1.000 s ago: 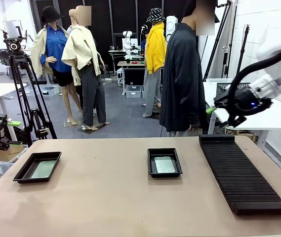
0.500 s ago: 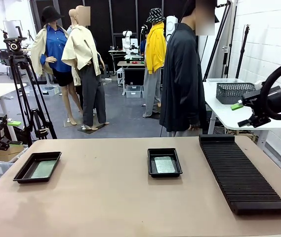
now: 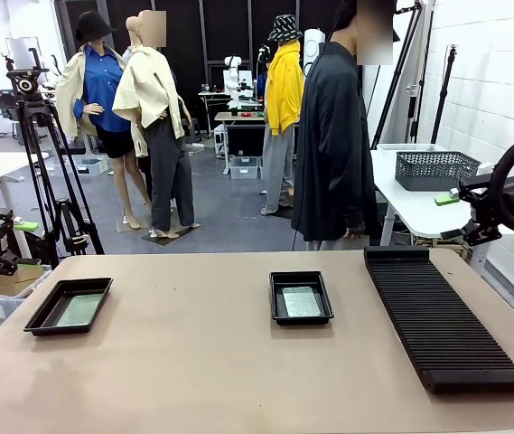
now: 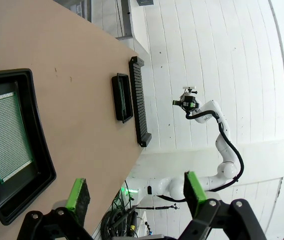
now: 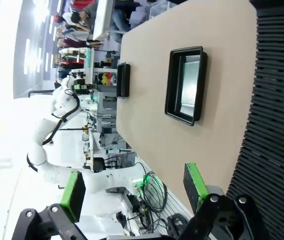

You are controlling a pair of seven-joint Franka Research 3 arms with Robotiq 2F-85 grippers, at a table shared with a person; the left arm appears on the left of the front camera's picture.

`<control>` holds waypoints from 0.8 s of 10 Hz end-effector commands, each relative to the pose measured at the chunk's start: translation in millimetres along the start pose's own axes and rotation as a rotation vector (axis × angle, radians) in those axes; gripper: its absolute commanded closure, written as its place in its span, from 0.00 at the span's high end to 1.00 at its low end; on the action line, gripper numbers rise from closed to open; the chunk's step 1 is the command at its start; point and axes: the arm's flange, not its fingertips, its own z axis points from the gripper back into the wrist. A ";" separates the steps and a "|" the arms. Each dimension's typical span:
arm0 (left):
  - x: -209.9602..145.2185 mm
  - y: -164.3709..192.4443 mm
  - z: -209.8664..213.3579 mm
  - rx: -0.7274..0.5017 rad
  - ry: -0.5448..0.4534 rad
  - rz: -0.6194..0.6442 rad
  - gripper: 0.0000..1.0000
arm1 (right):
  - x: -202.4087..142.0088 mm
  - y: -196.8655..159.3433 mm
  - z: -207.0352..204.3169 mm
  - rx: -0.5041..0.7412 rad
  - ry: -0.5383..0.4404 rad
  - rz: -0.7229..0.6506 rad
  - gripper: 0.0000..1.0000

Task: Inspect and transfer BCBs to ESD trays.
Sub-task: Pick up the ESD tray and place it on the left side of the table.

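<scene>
I see both pincers spread wide, gripping nothing: left pincer (image 4: 134, 192), right pincer (image 5: 134, 192). One BCB (image 3: 301, 301) lies in the middle ESD tray (image 3: 301, 316), another BCB (image 3: 79, 310) in the left ESD tray (image 3: 44, 312) on the surface (image 3: 220, 380).

The right gripper (image 5: 132, 192) has its jaws spread wide, nothing between the green pads (image 5: 73, 196). Beyond them lies the tan table (image 5: 146, 90). A black tray (image 5: 185, 85) sits on it holding a board (image 5: 190, 85) flat on its floor. The ribbed rack (image 5: 274, 110) runs along the picture's right side, near that tray. A second tray (image 5: 123, 79) lies farther off, with the left arm (image 5: 49, 130) past it.
</scene>
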 end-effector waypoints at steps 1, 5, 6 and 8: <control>-1.3 -2.7 -1.4 0.000 -0.017 -0.003 1.00 | -2.6 -8.2 -1.8 0.059 -0.008 0.009 1.00; 14.6 -56.8 -62.4 0.038 0.064 -0.052 1.00 | -0.7 -4.5 0.6 0.013 0.000 -0.009 1.00; 18.6 -69.6 -82.5 0.054 0.079 -0.060 1.00 | -0.7 -4.5 0.6 0.013 0.000 -0.009 1.00; 25.0 -92.0 -129.2 0.084 0.095 -0.054 1.00 | -0.7 -4.5 0.6 0.013 0.000 -0.009 1.00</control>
